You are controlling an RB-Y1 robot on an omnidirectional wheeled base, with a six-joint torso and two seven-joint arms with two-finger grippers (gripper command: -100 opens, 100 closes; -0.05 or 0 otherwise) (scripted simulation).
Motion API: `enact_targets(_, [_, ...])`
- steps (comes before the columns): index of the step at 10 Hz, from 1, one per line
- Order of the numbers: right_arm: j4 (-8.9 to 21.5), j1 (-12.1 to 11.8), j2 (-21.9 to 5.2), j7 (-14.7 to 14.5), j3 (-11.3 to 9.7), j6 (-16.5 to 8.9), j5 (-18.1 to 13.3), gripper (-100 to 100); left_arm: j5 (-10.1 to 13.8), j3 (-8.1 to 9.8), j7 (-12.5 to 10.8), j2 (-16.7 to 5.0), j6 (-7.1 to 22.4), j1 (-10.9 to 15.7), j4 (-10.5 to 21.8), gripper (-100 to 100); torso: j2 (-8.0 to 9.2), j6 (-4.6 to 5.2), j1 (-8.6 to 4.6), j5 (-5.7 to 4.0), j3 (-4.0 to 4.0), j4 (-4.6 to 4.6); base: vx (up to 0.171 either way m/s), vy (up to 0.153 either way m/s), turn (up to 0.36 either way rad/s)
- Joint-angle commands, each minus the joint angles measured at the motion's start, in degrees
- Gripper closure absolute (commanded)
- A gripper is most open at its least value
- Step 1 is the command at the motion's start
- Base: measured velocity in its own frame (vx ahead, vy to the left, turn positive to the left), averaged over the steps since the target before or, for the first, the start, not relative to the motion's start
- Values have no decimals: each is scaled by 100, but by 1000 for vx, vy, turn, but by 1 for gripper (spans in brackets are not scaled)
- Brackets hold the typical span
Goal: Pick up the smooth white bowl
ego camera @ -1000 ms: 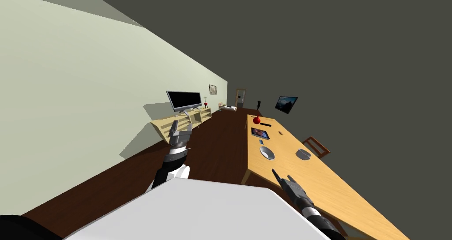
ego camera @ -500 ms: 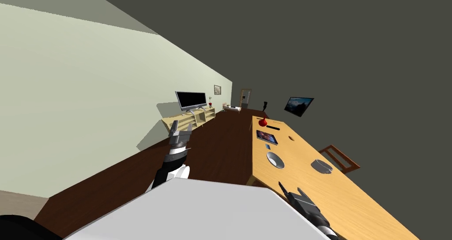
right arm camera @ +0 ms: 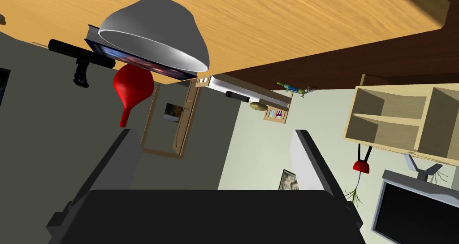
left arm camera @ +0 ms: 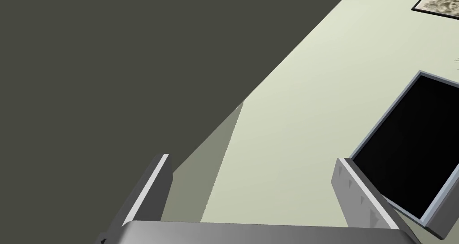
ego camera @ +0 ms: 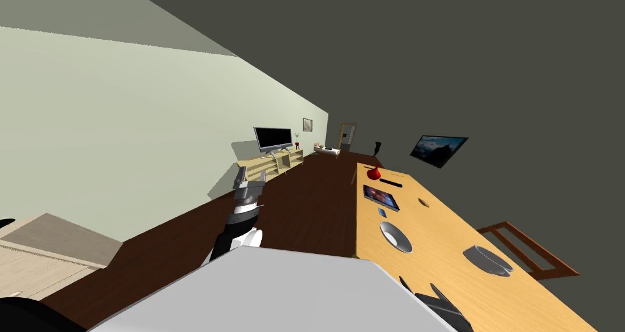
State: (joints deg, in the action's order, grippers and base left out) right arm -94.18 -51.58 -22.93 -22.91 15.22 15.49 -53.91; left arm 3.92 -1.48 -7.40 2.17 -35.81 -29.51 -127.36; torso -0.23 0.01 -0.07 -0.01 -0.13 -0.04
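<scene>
Two claws, both released: left claw [ego camera: 250, 177] raised over the dark floor [ego camera: 305, 212], right claw [ego camera: 419, 284] low at the tabletop's [ego camera: 442, 224] near end. Nearer that long wooden tabletop than a second ago, after own move forward. White bowl [ego camera: 395, 237] upright, mouth up, round, by the left edge just beyond the right claw.

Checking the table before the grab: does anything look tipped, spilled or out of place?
Nothing stands out. The smooth white bowl and the grey bowl sit upright on the long wooden table, the red vase stands, the dark book lies flat, and nothing is spilled.
</scene>
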Motion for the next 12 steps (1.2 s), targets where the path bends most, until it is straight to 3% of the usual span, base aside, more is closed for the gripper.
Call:
enact_targets(1, [24, -49, -76, -30, -50, -119, -185, -100, 0, 0, 0, 0, 0, 0, 0, 0, 0, 0, 0, 0, 0, 0, 54, -10, 94])
enact_targets(8, [779, -400, -417, -631, -115, -425, -1315, -100, 0, 1, 0, 0, 0, -1, 0, 0, -11, 3, -7, -2, -7, -3, 80, -32, 191])
enact_targets(9, [779, -400, -417, -631, -115, -425, -1367, -100, 0, 1, 0, -1, 0, -1, 0, 0, -22, 1, -15, -3, -12, -5, 92, -47, 129])
enact_targets(12, [1165, -546, -584, -942, -243, -536, -1907, -100, 0, 1, 0, -1, 0, -1, 0, 0, -21, 2, -14, -3, -12, -4, 104, -54, 215])
